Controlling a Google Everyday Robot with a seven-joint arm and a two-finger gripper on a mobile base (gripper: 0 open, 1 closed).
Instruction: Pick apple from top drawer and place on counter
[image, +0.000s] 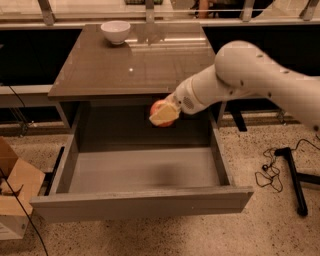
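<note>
apple (157, 106) in tool (164, 115) over top drawer (142, 171) — before counter (135, 65), bowl (115, 31) at counter's rear-left

Single camera, high in front, fairly near, looks down on table (100, 70) and drawer (145, 170); pincer (163, 115) mid-frame gripping apple (156, 106)
</note>
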